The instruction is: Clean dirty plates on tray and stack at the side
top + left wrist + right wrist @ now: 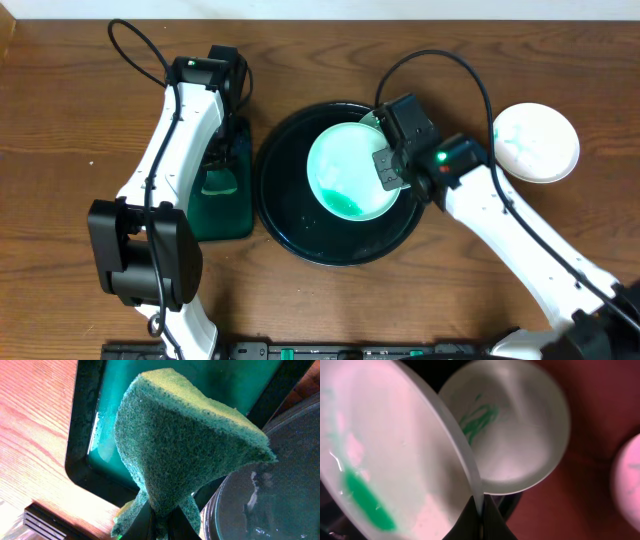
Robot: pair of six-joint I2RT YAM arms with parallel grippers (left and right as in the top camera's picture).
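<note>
Two smeared plates (350,170), one held above black tray (290,222)

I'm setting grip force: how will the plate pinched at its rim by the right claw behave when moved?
The mint plate looks rigid: it holds shape though the right claw pinches only its rim. Wet-looking green paint and gloss suggest it may slip. Gripped at one edge, it could pivot.
</note>
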